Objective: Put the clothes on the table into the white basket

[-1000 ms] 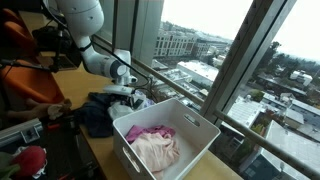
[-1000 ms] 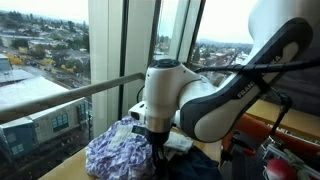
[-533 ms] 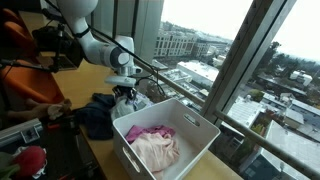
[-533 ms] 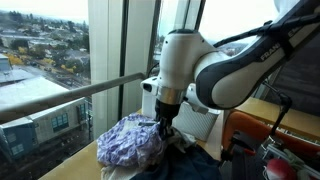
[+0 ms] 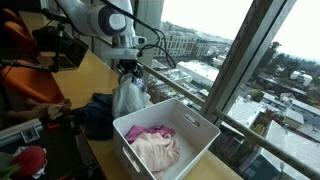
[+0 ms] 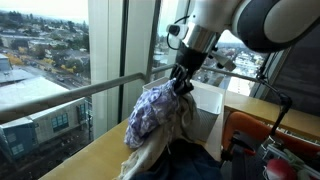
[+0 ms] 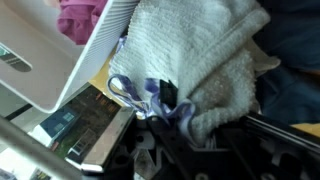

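The gripper (image 5: 127, 68) hung above the table (image 5: 93, 72). Its fingers were pinched shut on a bunch of patterned cloth (image 6: 152, 108), and a white towel (image 7: 205, 55) dangled from the same grip. The towel's lower end trailed down toward the table edge, next to a dark blue garment (image 5: 97, 116) lying there. Just beside the bundle stood the white basket (image 5: 203, 127), open at the top, with pink clothes (image 5: 150, 132) inside and free room above its rim. The window rail (image 6: 60, 95) ran close behind.
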